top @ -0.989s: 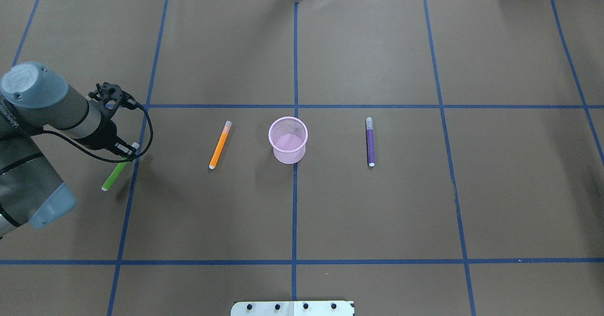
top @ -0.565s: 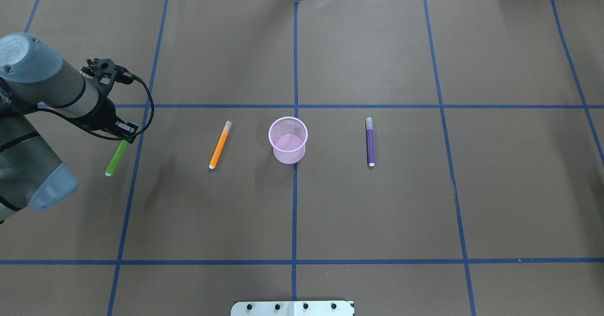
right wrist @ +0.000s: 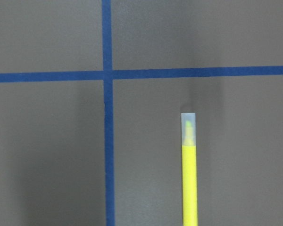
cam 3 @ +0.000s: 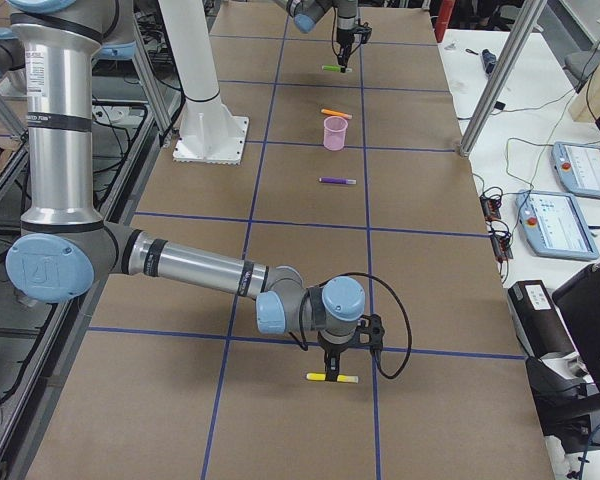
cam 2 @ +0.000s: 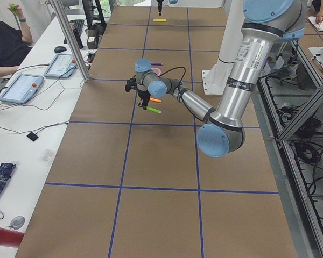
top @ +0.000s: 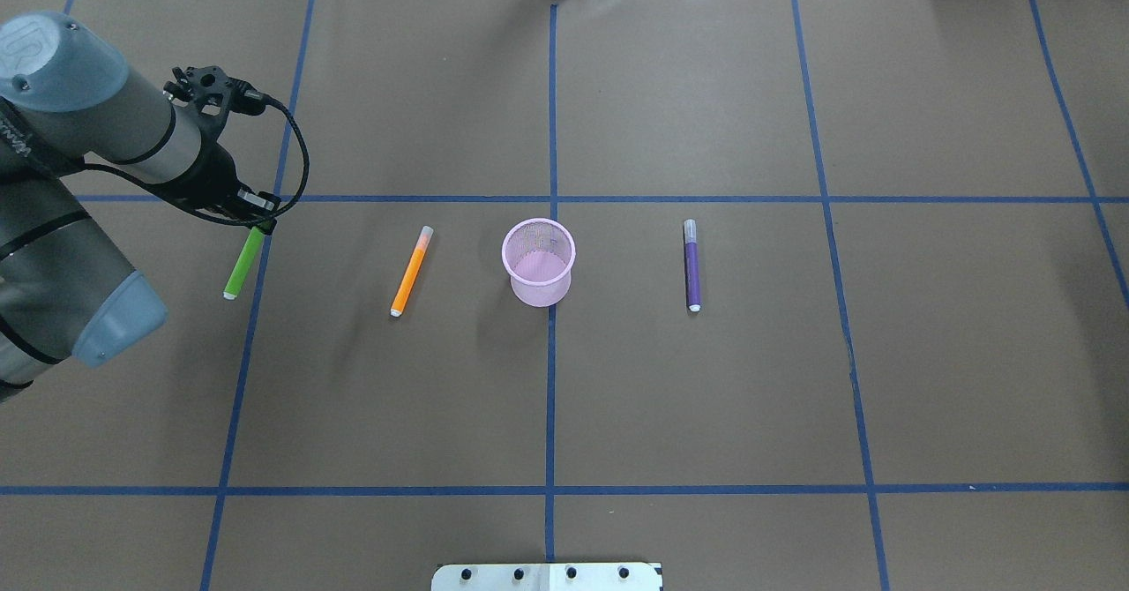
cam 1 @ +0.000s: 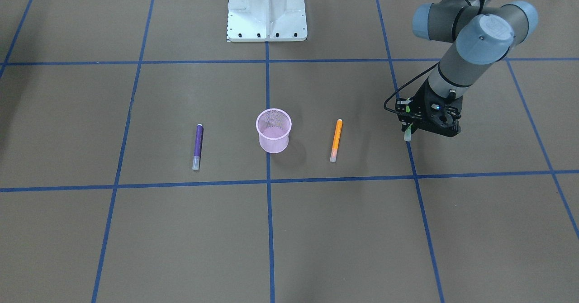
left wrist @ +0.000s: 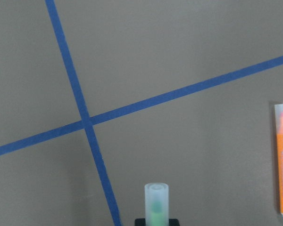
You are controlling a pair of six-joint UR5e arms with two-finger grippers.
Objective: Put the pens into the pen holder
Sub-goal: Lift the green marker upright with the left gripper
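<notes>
Left end effector (top: 258, 223) clamps the green pen (top: 241, 263) near its cap, clear of the surface (top: 706, 397), likely for carrying to the cup (top: 539, 260) at three o'clock; right end effector (cam 3: 329, 372): empty above the yellow pen, cannot tell whether open

Overhead cam is looking forward-down from behind the base (top: 547, 577); front cam is facing back at it, steep. Both are framing the pen holder (top: 540, 289) at centre. Side cams are looking along the table (cam 2: 161, 156) from either end, farther off. Wrist cams are sitting close over the tape lines (left wrist: 86, 123).
</notes>
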